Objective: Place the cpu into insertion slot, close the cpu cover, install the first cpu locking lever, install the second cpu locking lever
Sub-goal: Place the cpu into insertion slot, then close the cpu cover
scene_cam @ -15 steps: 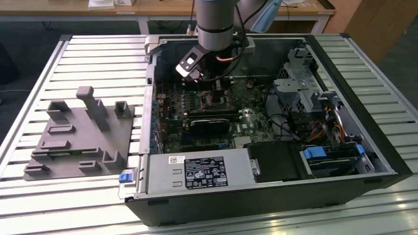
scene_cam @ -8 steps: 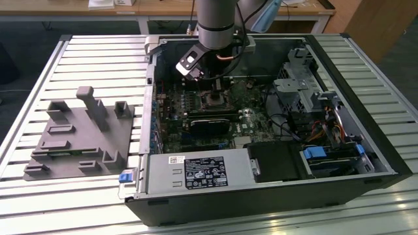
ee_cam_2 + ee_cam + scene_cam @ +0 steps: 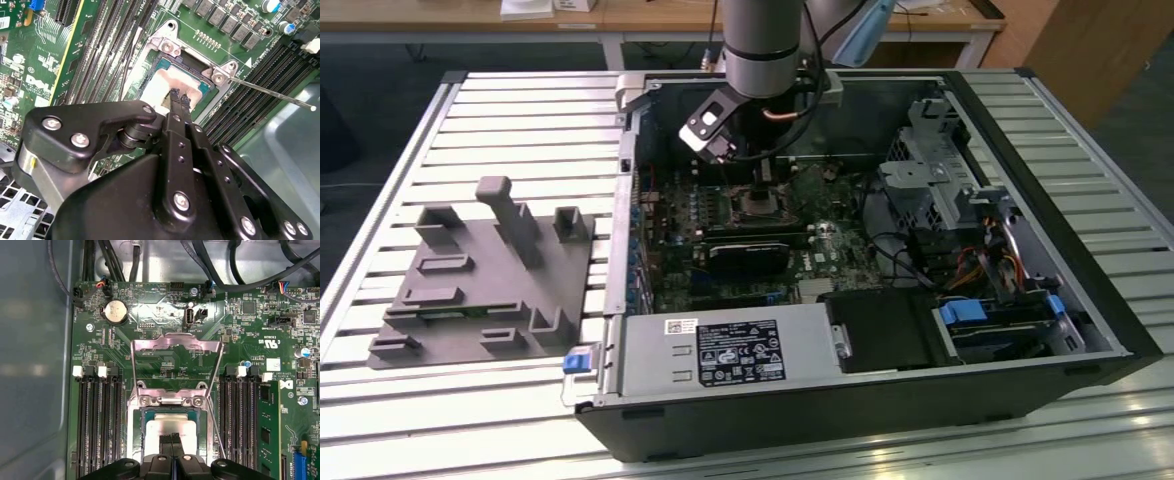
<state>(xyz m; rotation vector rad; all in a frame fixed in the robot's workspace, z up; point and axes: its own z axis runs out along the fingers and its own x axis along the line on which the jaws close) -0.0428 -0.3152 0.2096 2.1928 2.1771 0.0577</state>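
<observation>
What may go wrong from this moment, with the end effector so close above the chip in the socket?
1. The end effector has its tips closed right at the cpu, which lies in the insertion slot. A downward push might tilt the chip or hurt the socket.
2. The cpu cover is open and a thin locking lever sticks out beside the slot. The arm might catch either.
</observation>
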